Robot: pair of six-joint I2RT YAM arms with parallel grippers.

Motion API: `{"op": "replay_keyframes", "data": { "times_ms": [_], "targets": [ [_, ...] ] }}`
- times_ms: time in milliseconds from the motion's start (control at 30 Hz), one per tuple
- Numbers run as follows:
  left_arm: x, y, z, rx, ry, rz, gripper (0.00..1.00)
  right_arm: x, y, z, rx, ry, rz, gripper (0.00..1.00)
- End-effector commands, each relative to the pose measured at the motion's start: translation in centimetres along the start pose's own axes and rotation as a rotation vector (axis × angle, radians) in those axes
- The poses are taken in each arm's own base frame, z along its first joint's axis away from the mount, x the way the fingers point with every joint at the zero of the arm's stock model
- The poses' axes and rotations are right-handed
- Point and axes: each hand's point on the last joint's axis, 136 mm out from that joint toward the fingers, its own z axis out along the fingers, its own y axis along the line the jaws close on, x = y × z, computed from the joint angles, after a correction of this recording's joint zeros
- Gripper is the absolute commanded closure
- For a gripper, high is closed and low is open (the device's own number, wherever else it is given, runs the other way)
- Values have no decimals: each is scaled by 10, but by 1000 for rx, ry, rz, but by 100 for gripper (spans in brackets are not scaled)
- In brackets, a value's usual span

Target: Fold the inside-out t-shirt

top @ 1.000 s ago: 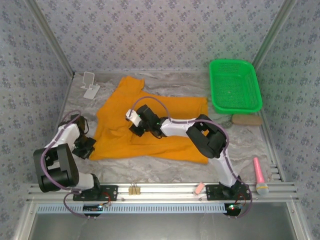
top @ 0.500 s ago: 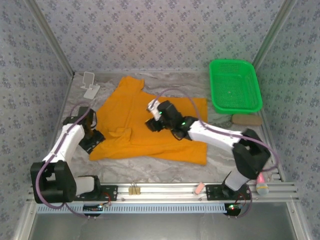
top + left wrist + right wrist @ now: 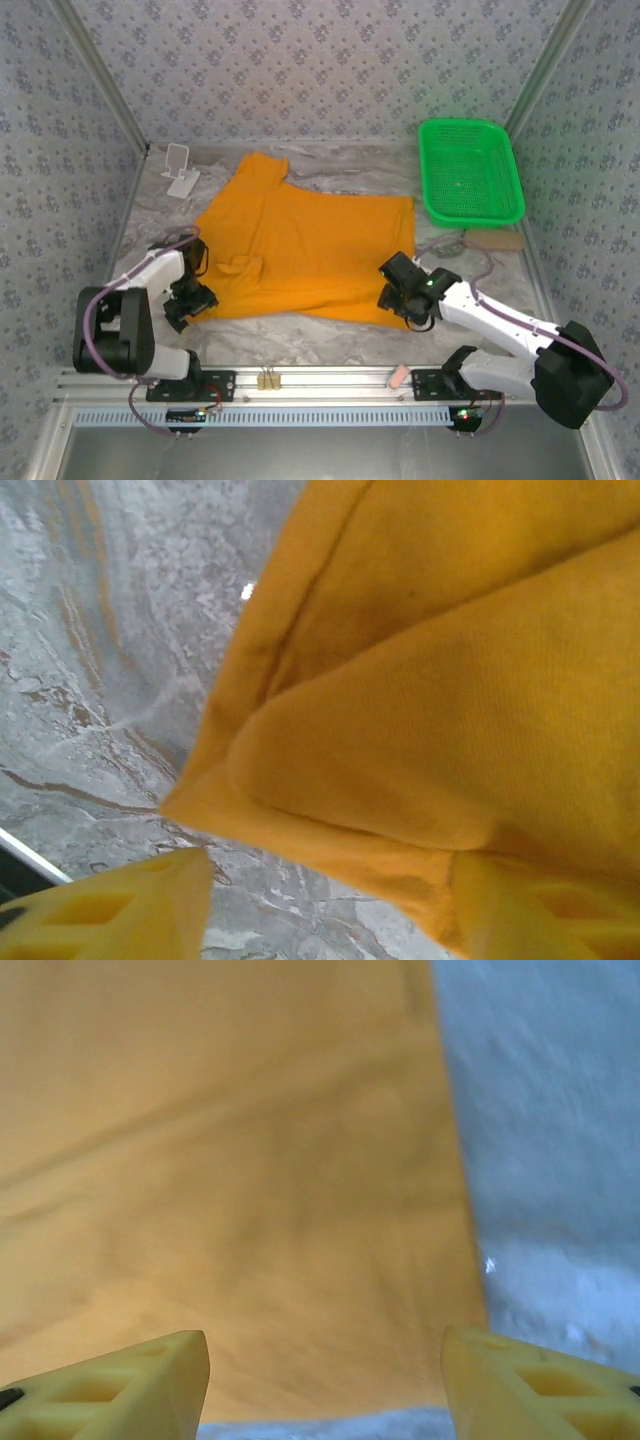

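The t-shirt [image 3: 310,250] is spread flat across the middle of the table [image 3: 330,345], with its long axis laid left to right. One straight edge is turned to the right, near the green basket [image 3: 470,170]. A narrower flap is pointed toward the far left, close to the white stand [image 3: 180,170]. A small wrinkled fold is seen in the near-left part.

The left gripper [image 3: 190,298] is placed at the shirt's near-left corner with its jaws parted; one finger is over the cloth, which is not pinched. The right gripper [image 3: 395,290] is set over the near-right corner, its jaws spread wide and nothing grasped.

Bare table is seen along the near edge, on the left side and past the right edge.
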Motion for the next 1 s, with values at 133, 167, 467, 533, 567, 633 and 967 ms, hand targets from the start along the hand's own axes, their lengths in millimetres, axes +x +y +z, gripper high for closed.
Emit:
{"op": "replay_keyframes", "data": {
  "times_ms": [133,167,467,533,567,633,967],
  "targets": [
    [-14,-15,4,15,17,1,65,11,-13,20,34,78,232,43],
    [-11,-16,5,21,30,-3,65,9,-18,23,49,67,241,49],
    [0,-9,-40,113,8,17,40,1,-70,30,200,40,248,85],
    [-10,-9,-61,140,-55,54,37,-9,-81,25,226,26,248,86],
    [-15,-7,-72,136,-90,69,36,-19,-80,24,209,8,243,86],
    [-25,-6,-85,126,-149,90,35,-34,-84,16,239,-20,215,80],
    [-20,-17,-44,139,-7,63,41,-97,111,-53,-190,-320,-756,51]
  ]
}}
